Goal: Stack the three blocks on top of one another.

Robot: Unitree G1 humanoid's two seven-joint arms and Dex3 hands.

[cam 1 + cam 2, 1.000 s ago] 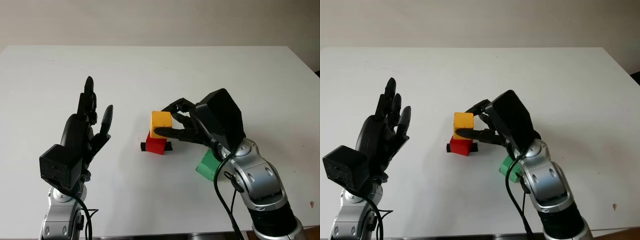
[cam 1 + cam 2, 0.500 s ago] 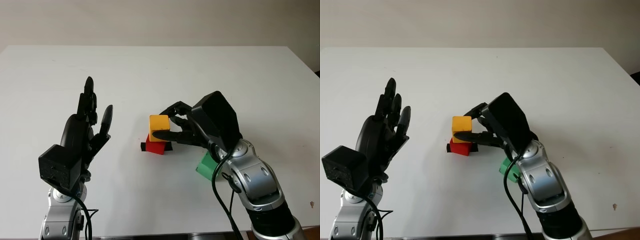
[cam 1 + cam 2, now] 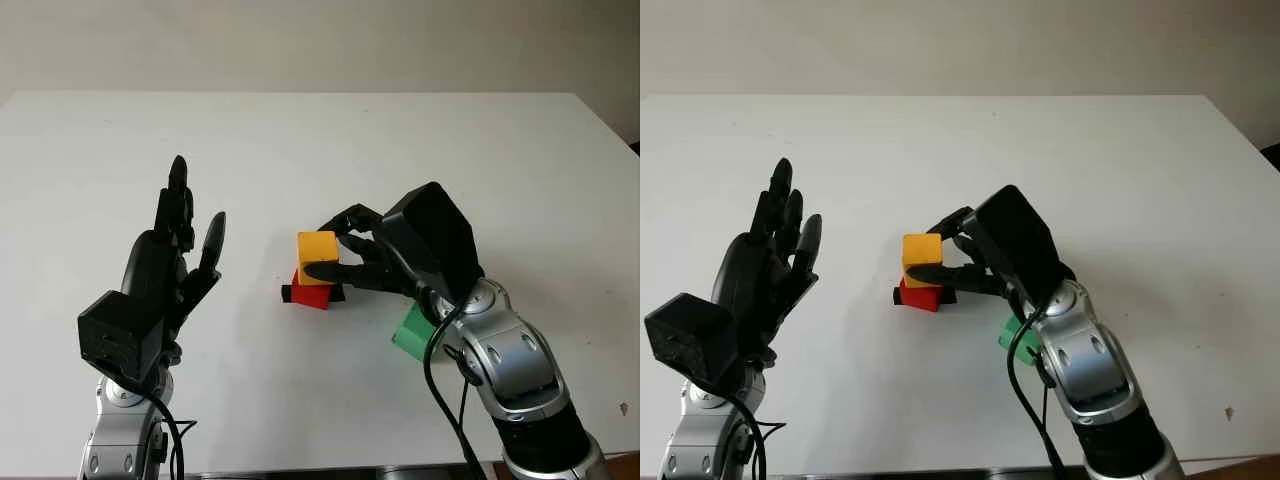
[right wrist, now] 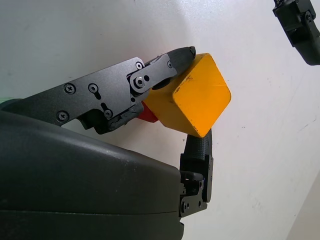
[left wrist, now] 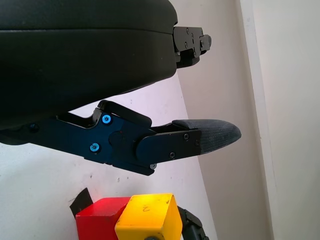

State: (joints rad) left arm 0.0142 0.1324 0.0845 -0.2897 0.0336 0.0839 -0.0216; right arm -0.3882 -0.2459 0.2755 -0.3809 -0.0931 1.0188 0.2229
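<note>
My right hand is shut on the yellow block, which sits on top of the red block near the middle of the table. In the right wrist view the fingers pinch the yellow block from both sides, with a sliver of red block behind it. The green block lies on the table under my right wrist, partly hidden by the arm. My left hand is open and raised to the left of the stack. The left wrist view shows the yellow block over the red block.
A small black mark lies on the white table under the red block. The table's far edge meets a pale wall. The right edge of the table runs at the far right.
My right hand has lowered the yellow block slightly onto the red block. The left hand has not moved.
</note>
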